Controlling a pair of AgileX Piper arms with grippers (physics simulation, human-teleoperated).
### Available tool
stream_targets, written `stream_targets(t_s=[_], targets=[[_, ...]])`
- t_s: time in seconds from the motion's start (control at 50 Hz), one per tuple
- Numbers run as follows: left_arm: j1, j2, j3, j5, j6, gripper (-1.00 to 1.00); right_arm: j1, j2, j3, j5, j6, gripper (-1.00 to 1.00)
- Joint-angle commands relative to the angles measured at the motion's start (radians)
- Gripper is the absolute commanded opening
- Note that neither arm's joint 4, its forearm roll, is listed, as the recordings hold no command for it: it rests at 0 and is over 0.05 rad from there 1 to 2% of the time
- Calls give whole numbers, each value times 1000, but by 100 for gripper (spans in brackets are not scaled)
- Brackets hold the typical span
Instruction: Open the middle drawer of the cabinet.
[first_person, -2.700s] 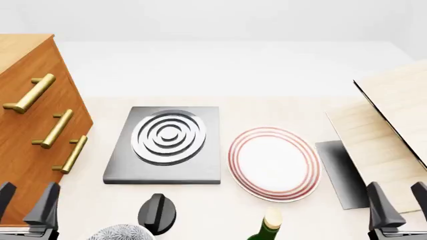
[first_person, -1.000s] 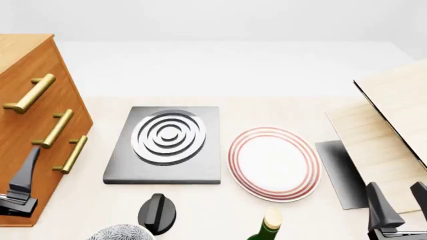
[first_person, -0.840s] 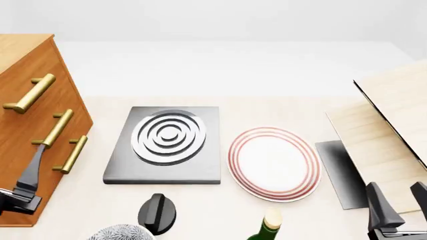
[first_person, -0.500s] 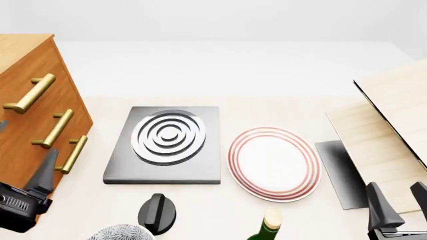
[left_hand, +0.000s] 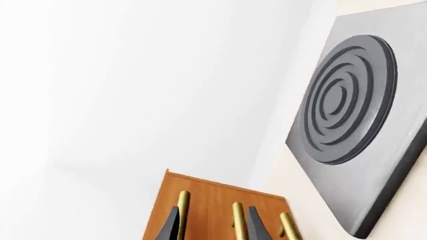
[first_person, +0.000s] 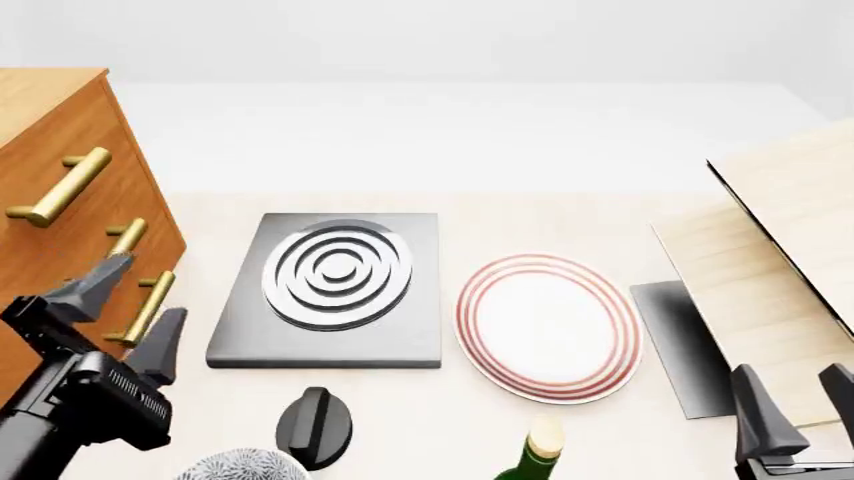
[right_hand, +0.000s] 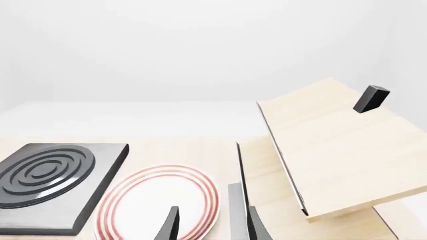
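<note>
Three brass bar handles run down the front of the cabinet, an orange-brown wooden chest at the table's left edge. The middle drawer sits flush and closed between the other two. My left gripper has its dark, wedge-shaped fingers spread apart, one above and one below the lowest handle as I see it from the front; in the left wrist view the fingers straddle the middle bar, so I cannot tell which handle they bracket, and they grasp nothing. My right gripper hangs low at the near right, jaws released and empty, close to the pale slanted boards. On the light table lie a grey square slab with raised concentric rings, a round white plate with red rim bands, a black knob and a green bottle with a cork-coloured top.
</note>
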Motion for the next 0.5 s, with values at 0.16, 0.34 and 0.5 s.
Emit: stream_targets(t_s=[0.16,0.34,0.5], targets=[[-46,338,63,-343,98,100,4,-1,-1,1,8,100],[33,278,102,-298,100,100,6,-1,-1,2,8,100],[103,165,128,-147,87,100,5,-1,-2,3,10,100]])
